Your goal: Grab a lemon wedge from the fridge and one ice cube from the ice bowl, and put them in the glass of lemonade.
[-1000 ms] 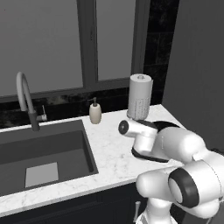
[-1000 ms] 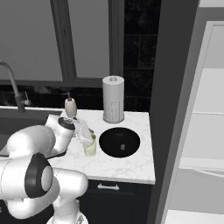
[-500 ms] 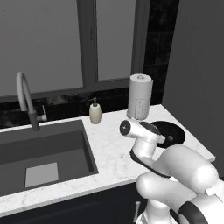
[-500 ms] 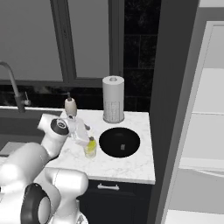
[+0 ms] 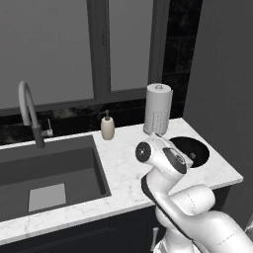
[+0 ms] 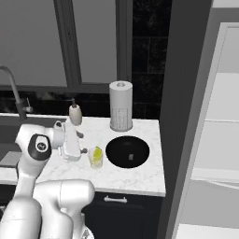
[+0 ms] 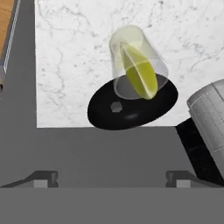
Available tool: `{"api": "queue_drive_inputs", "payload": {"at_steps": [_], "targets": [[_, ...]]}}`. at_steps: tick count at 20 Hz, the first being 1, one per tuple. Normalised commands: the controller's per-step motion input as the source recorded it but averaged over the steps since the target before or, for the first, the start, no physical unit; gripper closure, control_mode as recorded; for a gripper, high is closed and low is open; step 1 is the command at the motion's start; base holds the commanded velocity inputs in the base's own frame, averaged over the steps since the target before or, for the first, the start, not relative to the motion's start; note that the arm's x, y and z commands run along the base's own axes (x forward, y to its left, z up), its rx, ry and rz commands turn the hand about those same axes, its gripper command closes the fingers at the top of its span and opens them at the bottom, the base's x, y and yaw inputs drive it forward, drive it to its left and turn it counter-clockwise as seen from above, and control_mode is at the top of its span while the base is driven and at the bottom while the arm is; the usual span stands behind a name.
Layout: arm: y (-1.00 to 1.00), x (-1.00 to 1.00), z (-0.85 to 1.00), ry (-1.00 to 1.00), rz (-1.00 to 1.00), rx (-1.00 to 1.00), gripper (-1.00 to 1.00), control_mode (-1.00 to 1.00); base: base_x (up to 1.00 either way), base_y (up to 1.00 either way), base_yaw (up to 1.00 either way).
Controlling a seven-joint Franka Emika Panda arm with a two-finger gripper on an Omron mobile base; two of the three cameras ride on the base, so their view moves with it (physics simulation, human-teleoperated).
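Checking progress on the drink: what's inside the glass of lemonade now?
The glass of lemonade holds a lemon wedge in pale liquid. No ice cube shows in it; the cube lies in the ice bowl.

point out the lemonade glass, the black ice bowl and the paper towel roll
small clear glass of lemonade [image 6: 96,158], right base view, its yellow-filled wall
shallow round black ice bowl [image 6: 119,148], right base view, bare inner floor
white paper towel roll [image 6: 121,106], right base view, mid side

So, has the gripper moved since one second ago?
Yes. The gripper has pulled back from above the glass, away from the bowl.
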Motion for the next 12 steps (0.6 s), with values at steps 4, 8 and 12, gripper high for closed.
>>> {"api": "queue_drive_inputs", "payload": {"at_steps": [4,8,12], "targets": [[0.33,-0.77,0.98,-0.10,0.00,0.28,-1.00,-1.00,0.00,0.00,0.00],[0.39,-0.72,0.98,0.00,0.00,0.35,-1.00,-1.00,0.00,0.00,0.00],[0.39,-0.92,0.65,0.00,0.00,0.25,-1.00,-1.00,0.00,0.00,0.00]]}}
